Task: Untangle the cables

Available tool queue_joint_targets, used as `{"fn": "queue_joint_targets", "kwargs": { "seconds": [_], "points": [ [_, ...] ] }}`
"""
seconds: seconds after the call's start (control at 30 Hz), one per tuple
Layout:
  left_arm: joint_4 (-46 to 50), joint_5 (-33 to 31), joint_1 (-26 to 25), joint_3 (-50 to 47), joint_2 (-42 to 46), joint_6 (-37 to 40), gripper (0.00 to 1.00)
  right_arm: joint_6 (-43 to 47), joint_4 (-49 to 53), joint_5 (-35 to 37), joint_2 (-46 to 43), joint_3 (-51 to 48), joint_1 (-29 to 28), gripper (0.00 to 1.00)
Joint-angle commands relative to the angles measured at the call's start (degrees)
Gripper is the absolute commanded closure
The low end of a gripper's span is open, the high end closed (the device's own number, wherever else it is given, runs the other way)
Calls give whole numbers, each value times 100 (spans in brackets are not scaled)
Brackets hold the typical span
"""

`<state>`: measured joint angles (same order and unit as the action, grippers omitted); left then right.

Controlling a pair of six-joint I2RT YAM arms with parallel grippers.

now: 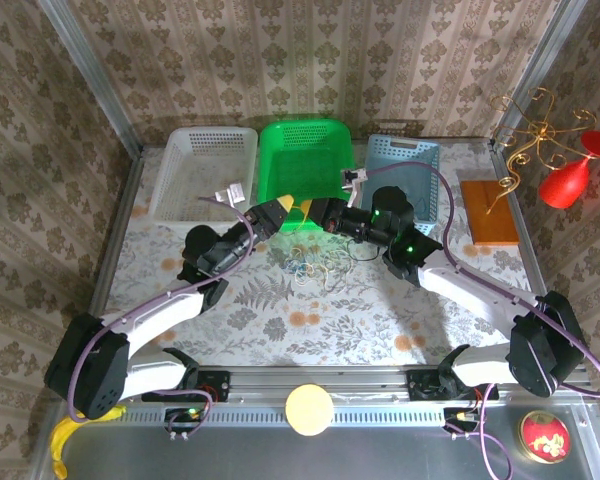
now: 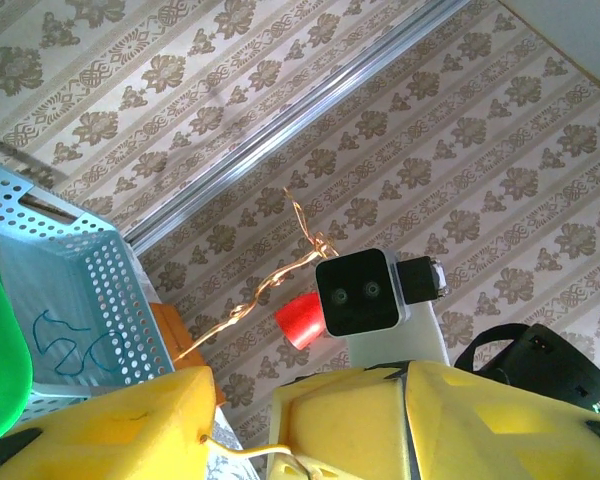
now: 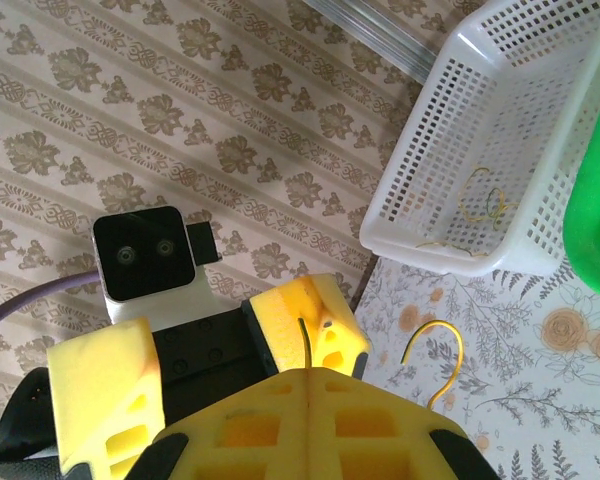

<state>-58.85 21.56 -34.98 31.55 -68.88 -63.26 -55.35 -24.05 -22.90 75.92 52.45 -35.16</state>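
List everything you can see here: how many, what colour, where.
white basket: one, far edge, left
green basket: one, far edge, middle
blue basket: one, far edge, right
cable tangle: one, mixed colours, mid-table before the green basket
blue cable: one, in the blue basket
yellow cords: a few, in the white basket
yellow cable: one, pinched in the right gripper
wooden board: one, brown, right of the baskets, bearing a gold wire stand
goblet: one, red, far right
disc: one, pale yellow, near rail
tin: one, red and gold, near right corner
left gripper: one, yellow pads, open
right gripper: one, yellow pads, shut
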Motion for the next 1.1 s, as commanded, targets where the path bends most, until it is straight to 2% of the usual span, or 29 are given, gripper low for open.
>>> {"fn": "queue_joint_targets", "kwargs": {
  "seconds": [0.0,0.1,0.33,0.53,0.67,0.73,0.8,0.87,0.93,1.07],
  "points": [
    [-332,-42,-61,-61,-45,-46,48,-17,-174,92,24,199,-35,100],
    [-412,-73,-78,-82,-105,-65,51,-26,-178,92,27,207,-37,100],
    [-513,-117,-96,-62,-205,-46,68,-37,-183,92,6,163,-35,100],
    [-522,-152,-89,8,-270,26,100,-56,-205,68,-11,105,-35,100],
    [-525,-131,-71,95,-292,133,100,-45,-145,40,-47,51,-39,100],
    [-428,-63,-3,172,-278,180,100,-11,-58,46,-75,28,-37,86],
    [-274,28,127,273,-242,221,100,24,36,65,-111,-14,-35,68],
    [-49,163,330,384,-161,285,100,70,120,90,-162,-80,-19,57],
    [293,330,592,522,-41,393,100,112,215,122,-244,-157,-6,49],
    [1353,739,1314,932,247,884,100,188,436,195,-441,-357,61,41]
  ]
}}
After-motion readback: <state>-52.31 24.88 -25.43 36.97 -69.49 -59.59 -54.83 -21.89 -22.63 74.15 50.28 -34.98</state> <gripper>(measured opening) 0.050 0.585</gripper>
